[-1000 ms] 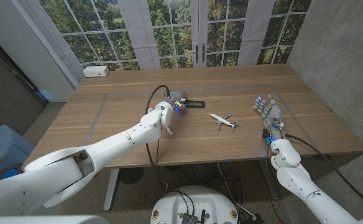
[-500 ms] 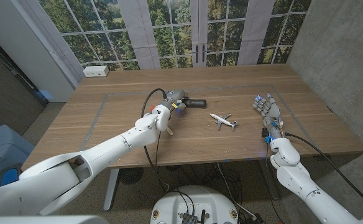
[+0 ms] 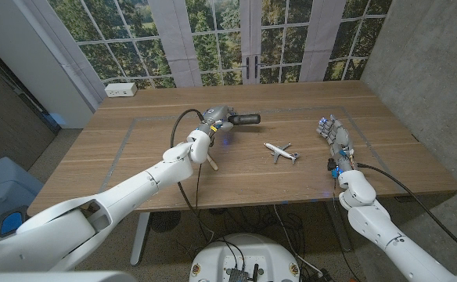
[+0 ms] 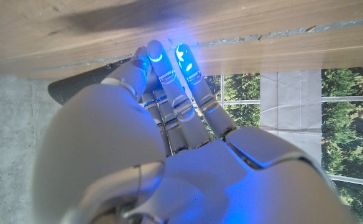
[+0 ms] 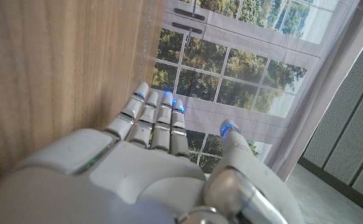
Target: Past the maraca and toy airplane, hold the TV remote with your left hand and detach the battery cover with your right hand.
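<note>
Black remote (image 3: 242,120) sits gripped in the left hand (image 3: 215,122), past the airplane (image 3: 280,151) on the worktop (image 3: 307,180). Right hand (image 3: 334,136) waits well apart, fingers spread, holding nothing. Best to steady the remote, cover facing right, before reaching across.

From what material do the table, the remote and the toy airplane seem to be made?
Table: wood with a matte finish, since long grain lines and plank seams show. Remote: probably black plastic, dark and smooth with a faint sheen; the left hand covers part of it. Toy airplane: white, perhaps plastic; it is too small to tell.
</note>
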`<state>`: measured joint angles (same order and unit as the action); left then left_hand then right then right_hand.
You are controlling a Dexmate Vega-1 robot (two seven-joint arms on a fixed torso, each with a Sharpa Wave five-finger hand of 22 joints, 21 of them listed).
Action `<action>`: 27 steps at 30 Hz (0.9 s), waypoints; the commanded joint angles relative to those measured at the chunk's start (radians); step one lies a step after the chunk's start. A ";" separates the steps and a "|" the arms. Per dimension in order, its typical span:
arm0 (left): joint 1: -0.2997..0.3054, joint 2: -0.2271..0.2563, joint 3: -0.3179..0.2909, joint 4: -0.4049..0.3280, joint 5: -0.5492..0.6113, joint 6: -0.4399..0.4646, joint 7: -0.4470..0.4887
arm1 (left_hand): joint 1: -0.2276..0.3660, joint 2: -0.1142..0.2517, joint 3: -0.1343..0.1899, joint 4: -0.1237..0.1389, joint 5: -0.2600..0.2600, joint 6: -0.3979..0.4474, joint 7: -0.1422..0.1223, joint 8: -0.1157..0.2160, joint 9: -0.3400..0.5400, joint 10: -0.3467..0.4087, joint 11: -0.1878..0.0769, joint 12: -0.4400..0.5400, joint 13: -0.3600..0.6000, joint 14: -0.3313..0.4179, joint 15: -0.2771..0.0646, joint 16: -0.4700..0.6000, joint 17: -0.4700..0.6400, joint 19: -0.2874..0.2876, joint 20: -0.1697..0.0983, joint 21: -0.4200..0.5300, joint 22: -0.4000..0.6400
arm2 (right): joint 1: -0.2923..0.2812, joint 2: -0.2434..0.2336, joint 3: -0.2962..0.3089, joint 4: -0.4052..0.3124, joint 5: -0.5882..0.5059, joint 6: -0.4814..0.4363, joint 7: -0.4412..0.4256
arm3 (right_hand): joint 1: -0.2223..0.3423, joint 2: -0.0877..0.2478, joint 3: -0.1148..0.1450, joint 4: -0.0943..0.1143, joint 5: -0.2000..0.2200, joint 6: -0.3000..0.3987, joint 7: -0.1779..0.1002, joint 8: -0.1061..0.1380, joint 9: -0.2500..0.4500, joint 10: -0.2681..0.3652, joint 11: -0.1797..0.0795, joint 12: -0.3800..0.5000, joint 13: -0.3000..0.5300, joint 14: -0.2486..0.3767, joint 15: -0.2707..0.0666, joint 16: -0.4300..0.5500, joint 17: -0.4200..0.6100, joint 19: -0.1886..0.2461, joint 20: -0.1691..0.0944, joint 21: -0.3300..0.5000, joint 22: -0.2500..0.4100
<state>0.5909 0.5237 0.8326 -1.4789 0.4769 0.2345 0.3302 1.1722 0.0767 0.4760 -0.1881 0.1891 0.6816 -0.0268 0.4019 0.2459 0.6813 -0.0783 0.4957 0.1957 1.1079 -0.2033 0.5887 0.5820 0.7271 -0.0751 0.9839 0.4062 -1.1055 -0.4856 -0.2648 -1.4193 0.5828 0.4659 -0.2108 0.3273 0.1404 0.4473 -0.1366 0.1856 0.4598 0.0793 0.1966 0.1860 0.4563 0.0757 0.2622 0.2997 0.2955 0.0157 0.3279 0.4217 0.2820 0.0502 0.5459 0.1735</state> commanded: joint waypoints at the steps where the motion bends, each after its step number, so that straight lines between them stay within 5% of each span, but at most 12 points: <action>1: 0.024 -0.006 -0.042 0.013 -0.062 -0.100 0.072 | 0.026 0.037 0.004 0.008 0.005 0.197 0.054 0.081 0.159 0.372 -0.088 0.004 0.366 0.009 -0.033 0.002 0.005 -0.007 -0.114 0.010 0.001 | -0.010 -0.026 -0.016 -0.089 -0.057 -0.071 -0.071 | 0.020 -0.001 0.004 -0.012 0.003 -0.001 -0.009 0.004 0.002 -0.003 -0.010 -0.004 0.005 0.009 -0.006 0.001 0.001 0.012 -0.004 -0.004 0.003; 21: 0.036 -0.014 -0.092 0.016 -0.187 -0.202 0.021 | 0.028 0.034 0.008 0.009 0.008 0.193 0.055 0.078 0.158 0.370 -0.086 -0.003 0.391 0.007 -0.033 -0.005 0.022 -0.024 -0.112 0.043 0.000 | 0.009 -0.055 -0.051 -0.169 -0.109 -0.147 -0.080 | 0.069 -0.023 0.009 -0.039 0.001 -0.020 -0.008 0.001 0.003 -0.023 -0.021 -0.014 0.010 0.009 -0.012 -0.001 -0.003 0.028 -0.003 -0.008 0.005; 27: 0.033 -0.006 -0.086 -0.020 -0.159 -0.116 -0.006 | 0.028 0.032 0.009 0.010 0.008 0.193 0.051 0.078 0.159 0.372 -0.092 -0.004 0.399 0.006 -0.033 -0.007 0.028 -0.029 -0.112 0.053 -0.002 | 0.005 -0.068 -0.055 -0.199 -0.132 -0.169 -0.094 | 0.075 -0.025 0.008 -0.038 0.001 -0.019 -0.009 0.002 0.003 -0.026 -0.021 -0.016 0.011 0.009 -0.011 0.000 -0.003 0.029 -0.002 -0.010 0.005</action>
<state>0.6236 0.5130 0.7544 -1.4664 0.3312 0.0711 0.3672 1.1938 0.1070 0.4792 -0.1823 0.1901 0.8735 0.0238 0.4799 0.4015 0.9906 -0.1100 0.4865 0.4522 1.1098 -0.2053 0.5874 0.6052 0.7023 -0.0643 1.0283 0.4033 -1.1035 -0.5308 -0.3014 -1.5497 0.4861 0.3334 -0.2916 0.3874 0.1136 0.4542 -0.1655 0.1856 0.4442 0.0713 0.1966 0.1862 0.4356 0.0550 0.2507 0.3091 0.3022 0.0089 0.3279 0.4172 0.3053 0.0483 0.5382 0.1747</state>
